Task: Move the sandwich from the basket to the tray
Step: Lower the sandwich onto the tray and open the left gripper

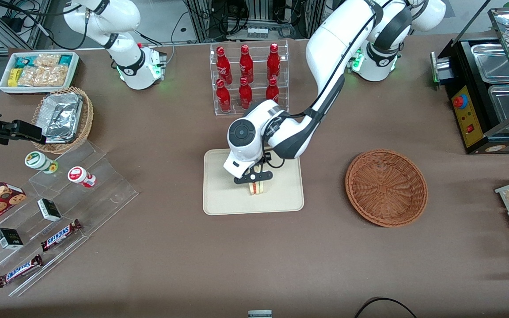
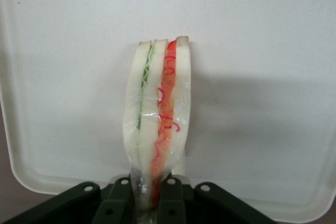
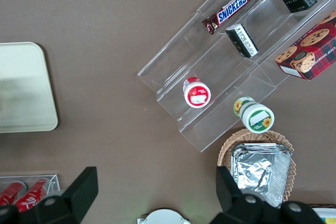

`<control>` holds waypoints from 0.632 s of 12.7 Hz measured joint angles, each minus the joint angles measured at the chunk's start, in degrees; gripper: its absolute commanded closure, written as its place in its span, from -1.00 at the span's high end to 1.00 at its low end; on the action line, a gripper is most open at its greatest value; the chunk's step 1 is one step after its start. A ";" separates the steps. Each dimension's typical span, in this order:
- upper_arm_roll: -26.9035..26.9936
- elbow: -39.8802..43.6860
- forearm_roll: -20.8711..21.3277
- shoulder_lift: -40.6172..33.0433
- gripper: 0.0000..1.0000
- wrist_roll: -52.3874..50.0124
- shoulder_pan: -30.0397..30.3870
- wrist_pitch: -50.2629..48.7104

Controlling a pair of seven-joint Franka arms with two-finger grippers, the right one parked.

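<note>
The gripper (image 1: pixel 256 181) is hanging over the tray (image 1: pixel 219 198), roughly mid-tray, a bit toward the edge farther from the front camera. Its fingers (image 2: pixel 116 205) are clamping the sandwich (image 1: pixel 257 188) by one end; in the left wrist view the wrapped wedge (image 2: pixel 157 114) is pinched between the two black pads, with the white bread, green layer and red layer running away from the pads over the tray surface (image 2: pixel 262 77). The sandwich is standing on edge, filling stripes facing up toward the camera. Whether its lower edge is touching the tray or sitting just above it, cannot tell.

The basket (image 1: pixel 386 187) is sitting on the tabletop toward the working arm's end, well apart from the tray, nothing showing inside it.

Farther from the front camera than the tray, a clear rack of red bottles (image 1: pixel 248 75) is standing near the table's middle. Toward the parked arm's end, a tan basket with foil trays (image 1: pixel 62 118) and a white bin of snacks (image 1: pixel 38 70) are sitting near the table corner. A clear stepped stand (image 1: pixel 55 221) is holding Snickers bars (image 1: pixel 60 234), small dark boxes (image 1: pixel 49 210) and two round tubs (image 1: pixel 80 176).
</note>
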 measured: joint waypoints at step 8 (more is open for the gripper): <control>0.09 1.27 2.90 1.66 1.00 -5.18 -0.13 0.17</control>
